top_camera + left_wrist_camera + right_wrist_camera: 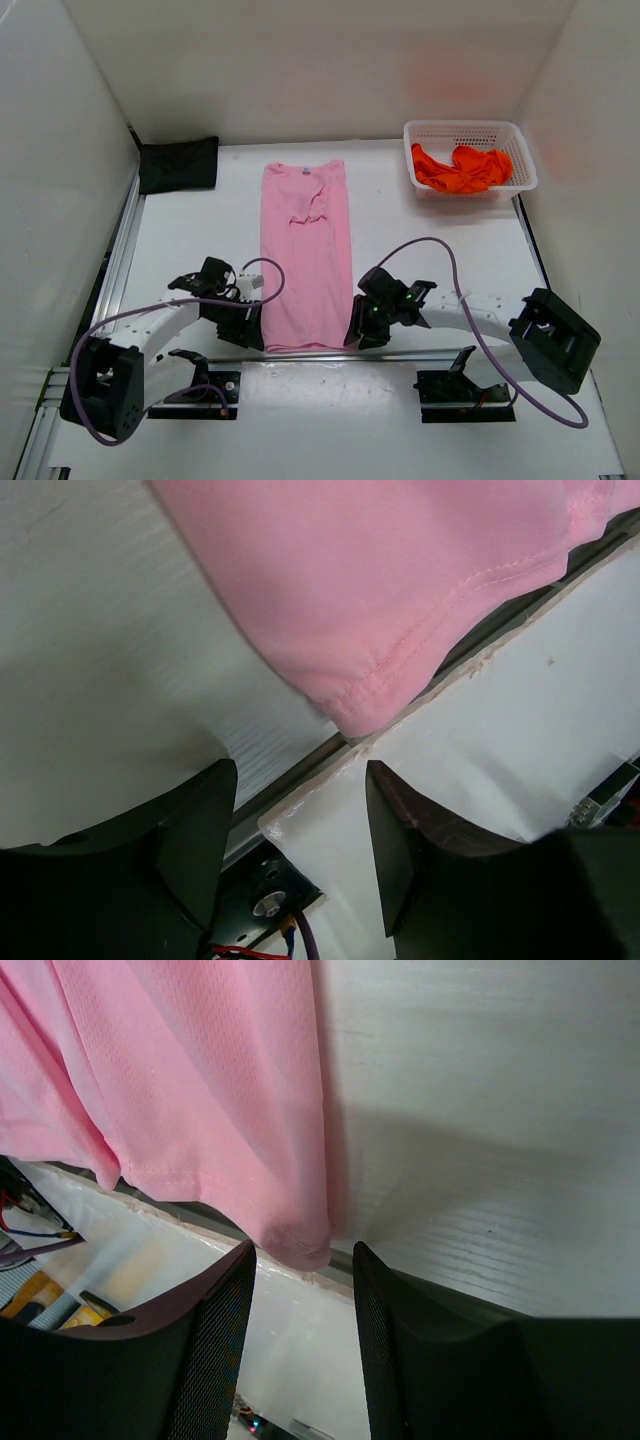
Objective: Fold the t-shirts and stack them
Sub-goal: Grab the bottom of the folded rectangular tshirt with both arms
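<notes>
A light pink t-shirt (pixel 305 255) lies folded into a long strip down the middle of the table, collar at the far end. My left gripper (pixel 254 335) is at its near left hem corner (pixel 380 690). In the left wrist view that gripper (pixel 300 815) is open, the corner just ahead of its fingertips and nothing between them. My right gripper (pixel 357 335) is at the near right hem corner (pixel 295 1238). It (pixel 303 1265) is also open, with the corner just off its tips. A folded black t-shirt (pixel 178 164) lies at the back left. An orange-red t-shirt (pixel 462 168) is crumpled in the basket.
The white mesh basket (pixel 523 160) stands at the back right. The pink hem reaches the table's near edge, where a dark rail gap (pixel 300 770) and a lower white board (pixel 500 730) run across. White walls close in the left, back and right.
</notes>
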{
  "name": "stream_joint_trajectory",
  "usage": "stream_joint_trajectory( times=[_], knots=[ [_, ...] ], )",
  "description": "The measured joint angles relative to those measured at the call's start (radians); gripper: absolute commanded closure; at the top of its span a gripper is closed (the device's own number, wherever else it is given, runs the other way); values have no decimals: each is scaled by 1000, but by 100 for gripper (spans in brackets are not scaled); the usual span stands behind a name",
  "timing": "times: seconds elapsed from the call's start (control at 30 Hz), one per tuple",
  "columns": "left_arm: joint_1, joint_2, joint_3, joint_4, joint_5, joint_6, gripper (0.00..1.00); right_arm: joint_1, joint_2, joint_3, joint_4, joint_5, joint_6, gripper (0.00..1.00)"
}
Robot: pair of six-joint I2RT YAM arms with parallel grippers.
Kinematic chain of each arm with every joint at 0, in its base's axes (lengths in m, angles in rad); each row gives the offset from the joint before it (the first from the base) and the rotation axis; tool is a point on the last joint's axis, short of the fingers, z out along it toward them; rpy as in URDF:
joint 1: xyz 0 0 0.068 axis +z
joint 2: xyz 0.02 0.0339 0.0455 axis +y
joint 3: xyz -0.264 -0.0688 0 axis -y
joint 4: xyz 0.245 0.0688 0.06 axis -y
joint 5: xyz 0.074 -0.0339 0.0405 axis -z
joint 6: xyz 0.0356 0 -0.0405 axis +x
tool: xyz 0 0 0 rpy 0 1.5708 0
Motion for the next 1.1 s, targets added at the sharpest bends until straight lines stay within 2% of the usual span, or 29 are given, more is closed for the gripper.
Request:
stream_joint_trajectory(
  times=[0.23,0.43,0.67,0.87,0.97,1.1],
  knots=[
    [-1,76,46,3,-8,-1,27,8,0,-10,16,8,38,51],
    [-1,137,71,10,14,-12,27,10,0,-18,30,10,57,51],
    [-3,196,94,22,29,-21,32,24,-1,-21,33,10,65,51],
    [-39,232,114,31,34,-23,32,35,-2,-23,37,10,86,51],
    [-54,248,123,35,32,-23,37,42,-2,-23,37,14,100,51],
    [-55,269,119,56,21,-25,55,52,-1,-23,38,14,113,51]
  ],
)
